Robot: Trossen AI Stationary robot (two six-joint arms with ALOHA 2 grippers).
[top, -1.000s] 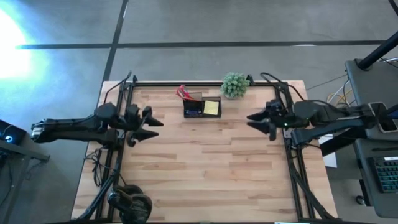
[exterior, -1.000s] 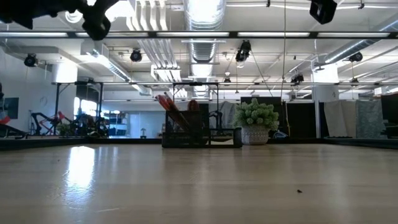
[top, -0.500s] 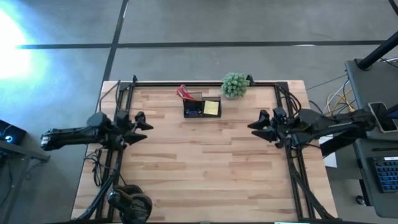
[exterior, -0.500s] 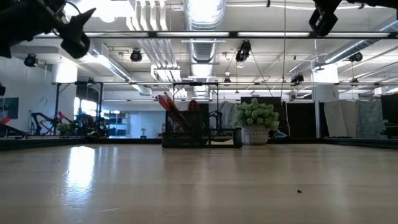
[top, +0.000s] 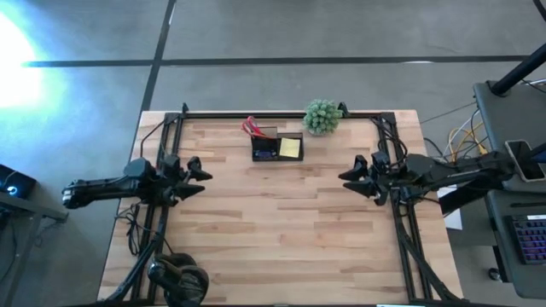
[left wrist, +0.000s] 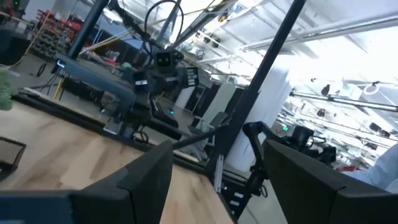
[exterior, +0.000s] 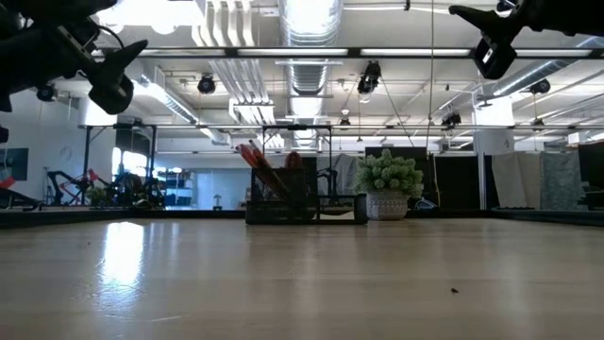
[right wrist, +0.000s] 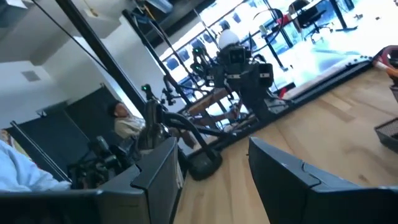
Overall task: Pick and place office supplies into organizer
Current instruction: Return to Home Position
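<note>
Office supplies (top: 290, 147) fill the organizer (top: 277, 159); left arm (top: 111, 183) and right arm (top: 444, 170) hover at the table (top: 273, 226) edges, jaws parted, empty; homing apparently remains.

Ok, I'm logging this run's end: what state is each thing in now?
organizer: upright, holding supplies.
red-handled scissors: in the organizer, tilted, handles sticking out.
yellow sticky-note pad: lying in the organizer.
left gripper: open, empty, raised over the table's left side.
right gripper: open, empty, raised over the right side.
plant: upright beside the organizer.
headphones: lying at a left table corner.
</note>
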